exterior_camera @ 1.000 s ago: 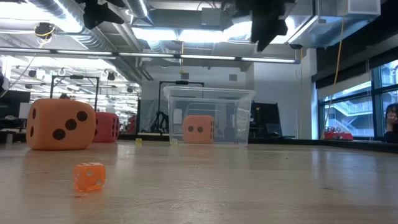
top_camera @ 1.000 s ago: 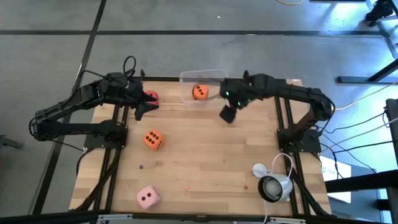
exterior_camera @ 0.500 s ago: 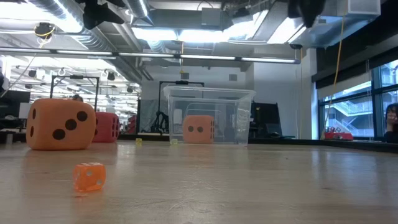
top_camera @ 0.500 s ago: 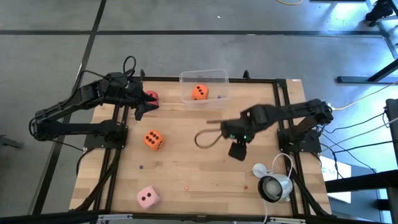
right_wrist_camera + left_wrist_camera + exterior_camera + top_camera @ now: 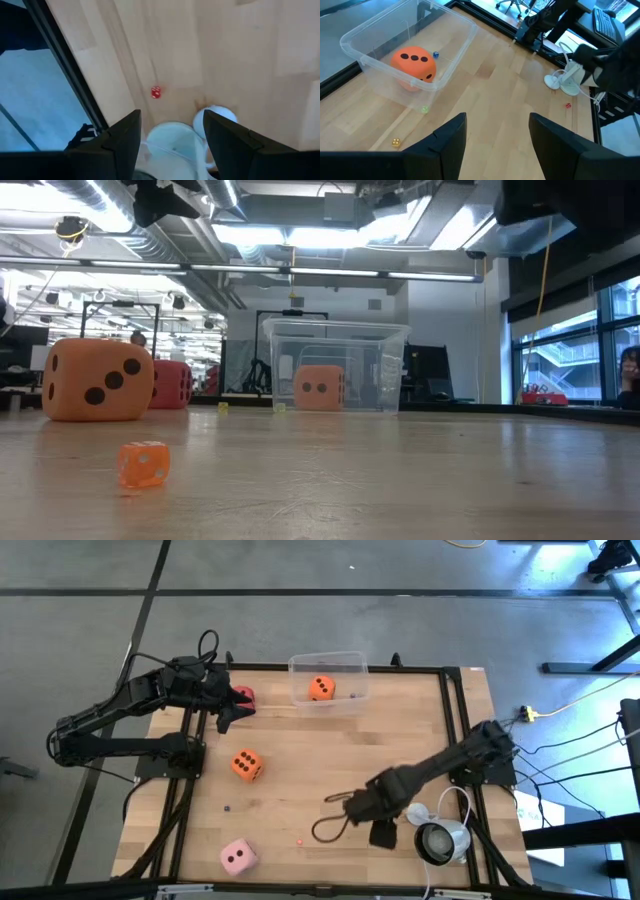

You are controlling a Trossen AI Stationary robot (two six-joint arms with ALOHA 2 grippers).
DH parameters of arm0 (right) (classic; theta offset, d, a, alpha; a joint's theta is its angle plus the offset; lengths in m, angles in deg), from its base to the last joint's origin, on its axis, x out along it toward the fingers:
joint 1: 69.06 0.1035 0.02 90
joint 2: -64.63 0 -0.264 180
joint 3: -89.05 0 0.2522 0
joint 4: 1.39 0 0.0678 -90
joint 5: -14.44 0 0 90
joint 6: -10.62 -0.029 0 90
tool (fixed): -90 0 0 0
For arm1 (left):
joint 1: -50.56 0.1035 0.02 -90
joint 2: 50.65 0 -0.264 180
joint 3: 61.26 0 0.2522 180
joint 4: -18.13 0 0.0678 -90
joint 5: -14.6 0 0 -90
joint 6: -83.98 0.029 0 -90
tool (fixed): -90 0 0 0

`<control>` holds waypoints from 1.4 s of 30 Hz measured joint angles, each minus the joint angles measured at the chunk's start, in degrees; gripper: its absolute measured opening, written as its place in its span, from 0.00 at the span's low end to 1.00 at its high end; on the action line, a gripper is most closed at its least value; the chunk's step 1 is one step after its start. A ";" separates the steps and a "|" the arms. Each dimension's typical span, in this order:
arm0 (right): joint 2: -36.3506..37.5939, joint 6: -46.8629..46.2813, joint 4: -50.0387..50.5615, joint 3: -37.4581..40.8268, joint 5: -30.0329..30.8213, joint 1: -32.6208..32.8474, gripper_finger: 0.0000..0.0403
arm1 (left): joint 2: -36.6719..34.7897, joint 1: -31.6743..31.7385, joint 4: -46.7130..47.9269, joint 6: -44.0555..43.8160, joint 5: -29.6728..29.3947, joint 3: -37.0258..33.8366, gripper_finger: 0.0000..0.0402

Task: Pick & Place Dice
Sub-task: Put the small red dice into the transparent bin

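Right gripper (image 5: pixel 383 832) seen spread, nothing held, low near table's front right by white lamp (image 5: pixel 440 840). Left gripper (image 5: pixel 226 712) parked at back left, fingers apart, empty.

Dice placed:
- orange die (image 5: pixel 321 688) inside clear bin (image 5: pixel 345 662)
- second orange die (image 5: pixel 246 764) mid-left
- pink die (image 5: pixel 237 858) front left
- red die (image 5: pixel 243 696) beside left gripper

Dice judged light, soft, compressible; flat opposite faces best pinched, gentle squeeze advised.

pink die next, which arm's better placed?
Right. Its open claw hangs over the table's near half, level with the pink die. The left claw sits far back by the red die.
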 joint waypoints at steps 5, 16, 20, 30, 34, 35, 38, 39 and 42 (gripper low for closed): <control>-5.36 -2.82 -3.70 0.00 -2.99 2.01 0.53 | 0.00 0.01 0.00 -0.02 -0.02 0.00 0.52; -14.59 -6.20 -4.74 0.02 -17.92 3.35 0.53 | 0.00 0.02 0.00 -0.61 1.53 0.00 0.52; -16.14 -6.50 -6.45 0.02 -18.01 2.94 0.53 | 0.01 0.00 0.00 -1.04 1.52 0.00 0.52; -18.96 -5.78 -6.54 0.41 -16.44 2.09 0.53 | 0.00 0.01 0.00 -3.26 4.15 0.00 0.52; -18.94 -3.74 -3.89 0.97 -15.60 2.18 0.53 | 0.00 0.00 0.00 -3.17 4.11 0.00 0.52; -18.92 -3.22 -4.01 1.35 -15.60 2.34 0.53 | 0.00 0.00 0.00 -3.17 4.11 0.00 0.52; -18.94 -3.00 -3.44 2.14 -15.60 2.48 0.53 | 0.00 0.00 0.00 -3.14 4.11 0.00 0.52; -18.94 -2.98 -3.46 2.12 -15.71 2.51 0.53 | 0.00 0.01 0.00 -3.13 4.11 0.00 0.52; -18.94 -2.47 -3.47 2.12 -15.60 2.78 0.53 | 0.00 0.02 0.00 -3.10 4.09 0.00 0.52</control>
